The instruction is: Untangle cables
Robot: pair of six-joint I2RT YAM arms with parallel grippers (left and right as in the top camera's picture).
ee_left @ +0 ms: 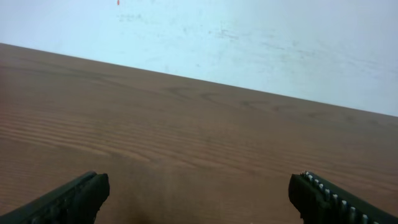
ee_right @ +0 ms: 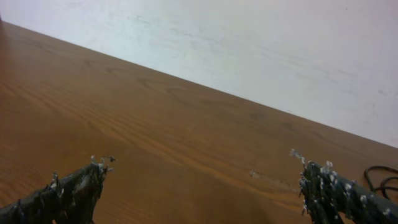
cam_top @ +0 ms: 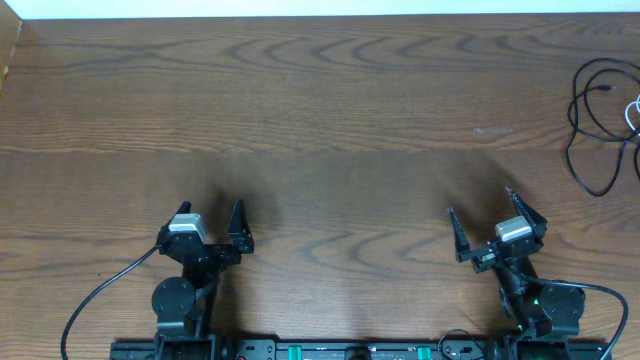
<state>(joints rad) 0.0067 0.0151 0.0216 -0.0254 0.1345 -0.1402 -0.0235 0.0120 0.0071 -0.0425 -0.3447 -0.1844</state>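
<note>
A thin black cord point(cam_top: 597, 125) lies in loose loops at the far right edge of the table, with a bit of thin white cord point(cam_top: 634, 112) tangled in it at the frame edge. A loop of the black cord also shows in the right wrist view point(ee_right: 380, 177). My left gripper point(cam_top: 212, 212) is open and empty near the front left; its fingers point(ee_left: 199, 196) frame bare wood. My right gripper point(cam_top: 482, 203) is open and empty near the front right, well short of the cords; its fingers point(ee_right: 202, 180) frame bare wood.
The wooden table point(cam_top: 320, 120) runs back to a white wall point(ee_left: 249, 43). A faint pale scuff point(cam_top: 492, 130) marks the wood right of centre. Thick black arm cables trail at the front left point(cam_top: 95, 295) and front right.
</note>
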